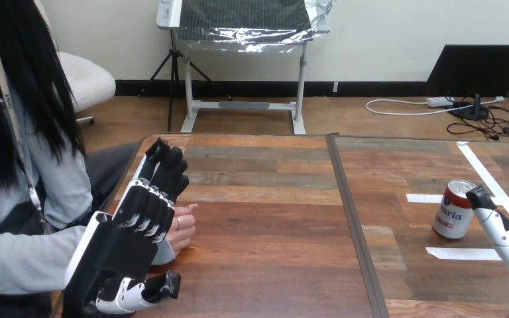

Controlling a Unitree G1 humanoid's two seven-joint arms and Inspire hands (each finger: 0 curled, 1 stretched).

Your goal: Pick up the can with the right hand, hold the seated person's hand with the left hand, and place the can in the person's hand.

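1. Can [454, 211]: red with a silver top, upright on the right half of the table [272, 265], between two short white tape strips [462, 253].
2. Right hand [500, 228]: comes in from my lower right corner and slants up toward the can. Its tip only overlaps the can's upper right side in my view. It does not grip the can.
3. Left hand [122, 248]: reaches forward along the table's left edge with its palm facing right. The fingers [166, 172] are stretched nearly straight and released, and the thumb [142, 291] juts sideways at the near end.
4. Person's hand [184, 228]: rests on the table at the left, partly under my left hand but not touching it. My hand is above it and is not closed on it.
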